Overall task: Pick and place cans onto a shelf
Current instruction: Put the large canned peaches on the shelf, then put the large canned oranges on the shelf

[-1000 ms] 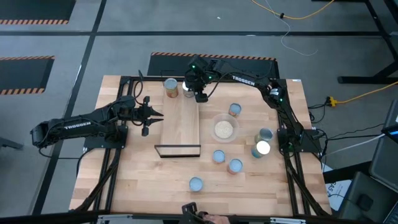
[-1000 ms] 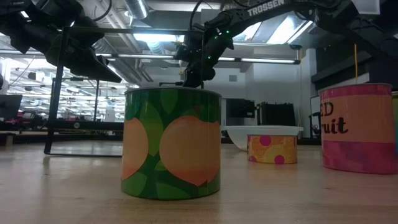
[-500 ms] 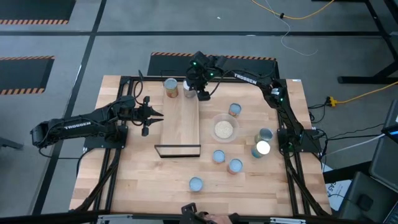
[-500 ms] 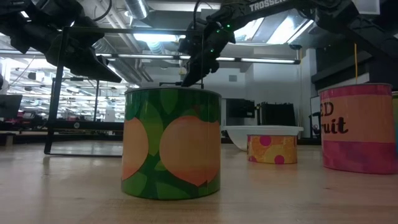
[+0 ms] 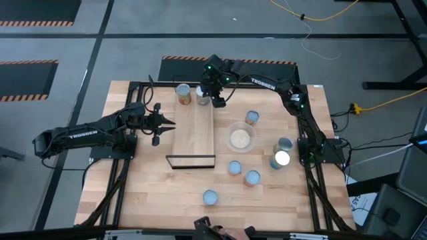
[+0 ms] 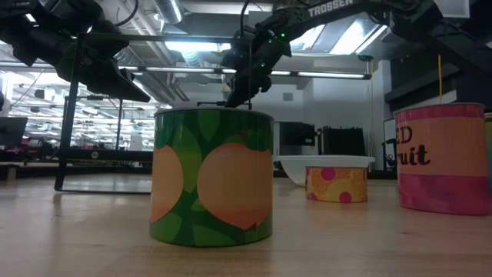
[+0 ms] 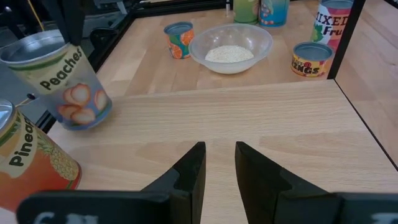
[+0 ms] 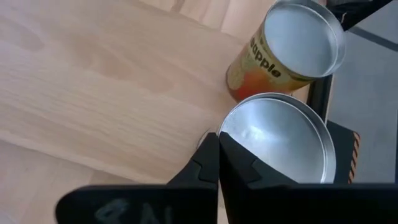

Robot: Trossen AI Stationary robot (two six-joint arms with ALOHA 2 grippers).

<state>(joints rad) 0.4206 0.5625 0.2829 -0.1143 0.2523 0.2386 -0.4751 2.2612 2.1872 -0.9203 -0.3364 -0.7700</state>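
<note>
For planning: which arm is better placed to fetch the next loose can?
Likely right: loose cans lie on its side; right end effector over shelf's far end, left end effector across it.

"TROSSEN" is showing in white letters on the left arm [image 5: 83, 132] and on the right arm [image 5: 263, 83]. A pale can [image 7: 62, 81] is carrying the word "Peaches". An orange can [image 7: 28, 163] is showing "Pine". A tall can [image 7: 333, 22] is reading "MIXED Fru". A low yellow can [image 7: 312, 59] is showing letters ending in "NGS".
</note>
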